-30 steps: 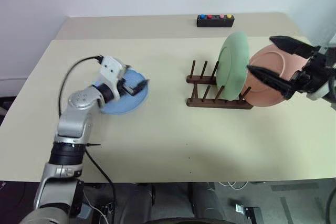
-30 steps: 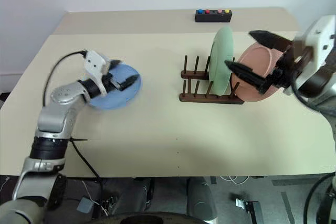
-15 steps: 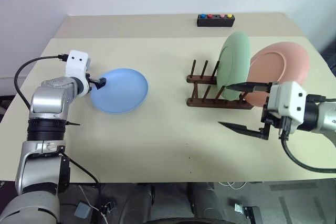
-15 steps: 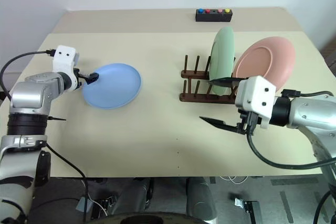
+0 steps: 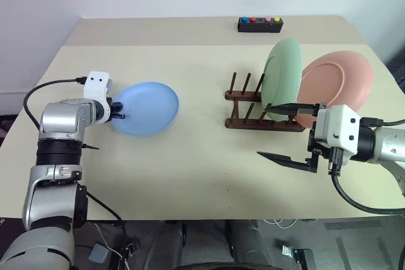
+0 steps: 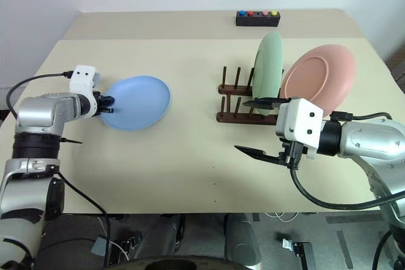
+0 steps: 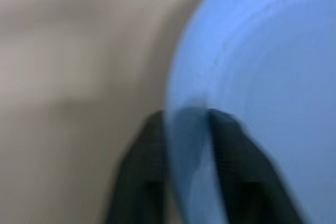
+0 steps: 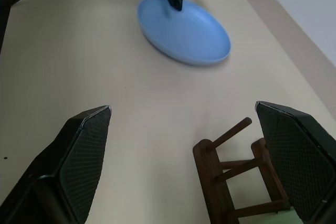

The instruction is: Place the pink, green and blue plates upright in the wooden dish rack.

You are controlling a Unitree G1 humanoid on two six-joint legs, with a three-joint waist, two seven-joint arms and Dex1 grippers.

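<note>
The blue plate (image 5: 147,108) lies on the table at the left, its left rim slightly raised. My left gripper (image 5: 117,110) is shut on that rim, one finger (image 7: 149,145) outside and one over the plate. The wooden dish rack (image 5: 253,109) stands right of centre. The green plate (image 5: 283,77) stands upright in it. The pink plate (image 5: 335,86) stands tilted at the rack's right end. My right gripper (image 5: 267,130) hovers in front of the rack, open and holding nothing; through its fingers I see the rack's pegs (image 8: 223,137) and the blue plate (image 8: 184,30).
A black box with coloured buttons (image 5: 260,24) sits on the far table section. A black cable (image 5: 47,86) loops from my left wrist. Bare table (image 5: 190,169) stretches between the blue plate and the rack, down to the near edge.
My left gripper slid off the blue plate to its left rim and shut on it. My right gripper drew back from the pink plate toward the near edge, staying open.
</note>
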